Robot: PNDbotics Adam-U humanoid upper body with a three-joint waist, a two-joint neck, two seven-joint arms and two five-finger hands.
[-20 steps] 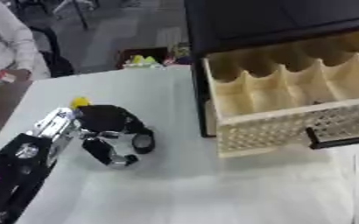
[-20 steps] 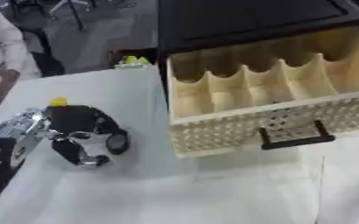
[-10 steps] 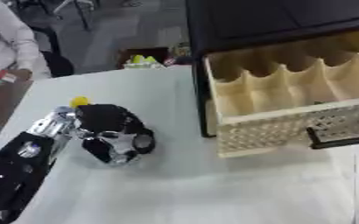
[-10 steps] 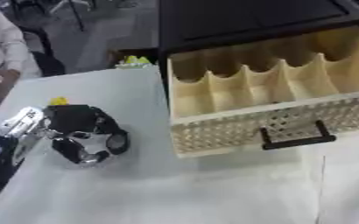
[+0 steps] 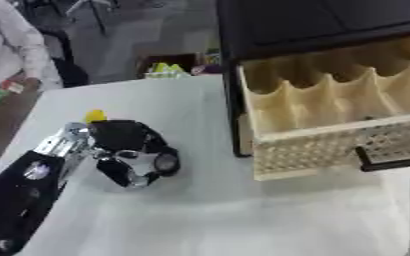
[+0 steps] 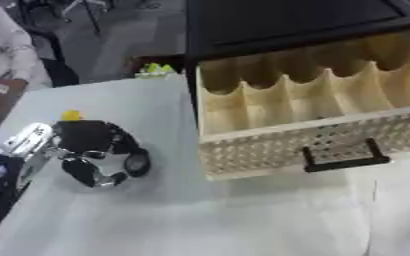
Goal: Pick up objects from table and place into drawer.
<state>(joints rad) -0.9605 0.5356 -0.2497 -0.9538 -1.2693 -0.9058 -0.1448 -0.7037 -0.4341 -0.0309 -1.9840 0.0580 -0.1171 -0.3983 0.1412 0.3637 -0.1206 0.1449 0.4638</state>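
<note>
My left hand (image 5: pixel 130 150) lies on the white table (image 5: pixel 243 215) at the left, its black fingers curled down toward the tabletop, and a small black ring is at the fingertips. A small yellow object (image 5: pixel 95 116) peeks out just behind the hand, at its far side; whether they touch is unclear. To the right, a cream drawer (image 6: pixel 270 105) stands pulled out of a black cabinet (image 5: pixel 313 20). It has several divided compartments that look empty, a perforated front and a black handle (image 6: pixel 344 155). My right hand shows in no view.
Beyond the table's far edge sit green and yellow items (image 5: pixel 169 67) on the floor. A person in white (image 5: pixel 7 45) sits at the far left corner. The table's left edge runs close beside my left forearm (image 5: pixel 20 200).
The left hand's fingers are curled about as before; the hand has stayed in about the same spot. The yellow object and the drawer have not moved.
</note>
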